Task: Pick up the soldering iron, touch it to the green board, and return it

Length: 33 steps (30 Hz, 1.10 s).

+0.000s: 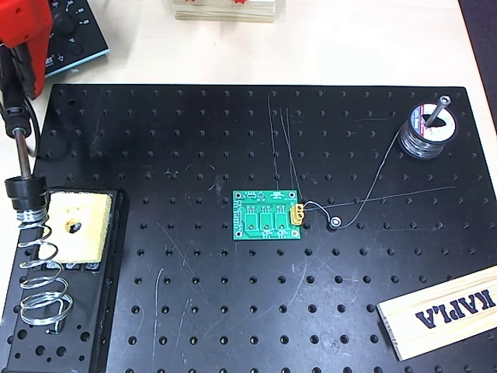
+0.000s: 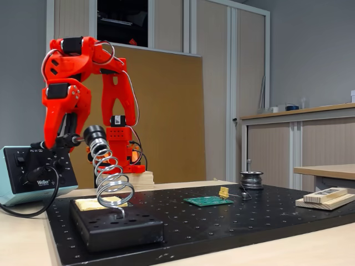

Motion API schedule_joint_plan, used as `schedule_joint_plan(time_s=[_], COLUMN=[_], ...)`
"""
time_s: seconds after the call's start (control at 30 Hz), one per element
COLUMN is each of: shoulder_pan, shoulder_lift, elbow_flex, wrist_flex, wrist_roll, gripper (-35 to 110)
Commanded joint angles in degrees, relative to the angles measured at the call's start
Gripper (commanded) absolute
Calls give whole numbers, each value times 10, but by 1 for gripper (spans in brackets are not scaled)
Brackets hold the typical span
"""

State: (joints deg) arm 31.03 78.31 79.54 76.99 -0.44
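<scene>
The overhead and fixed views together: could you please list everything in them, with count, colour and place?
Perforated plate: one, black, covering most of the table.
Green board: one, green with a yellow connector, mid-plate.
Soldering iron: one, black, its tip in the stand's collar.
Coiled stand: one, silver wire on a black base, left edge in the overhead view.
Sponge: one, yellow, on the stand's base.
Solder spool: one, silver, top right in the overhead view, wire trailing to the board.
Wooden blocks: two, stacked, pale, the top one printed KAPLA, lower right.
Soldering station: one, teal and black, left of the plate.
Arm: one, red, above the stand.
Gripper: at the iron's handle; grip unclear.
</scene>
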Motion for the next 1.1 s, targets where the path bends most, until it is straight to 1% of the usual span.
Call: schedule_joint_plan(time_s=[0.0, 0.47, 0.83, 0.93, 1.03, 1.07], shoulder_pan=[11, 33, 54, 58, 62, 63], shoulder_lift=[41, 43, 86, 94, 95, 93], elbow_flex=[16, 33, 97, 105, 102, 97], wrist_flex=[-4, -16, -30, -32, -33, -28], wrist_roll=[-14, -30, -36, -33, -20, -18], gripper=[19, 16, 15, 12, 0, 0])
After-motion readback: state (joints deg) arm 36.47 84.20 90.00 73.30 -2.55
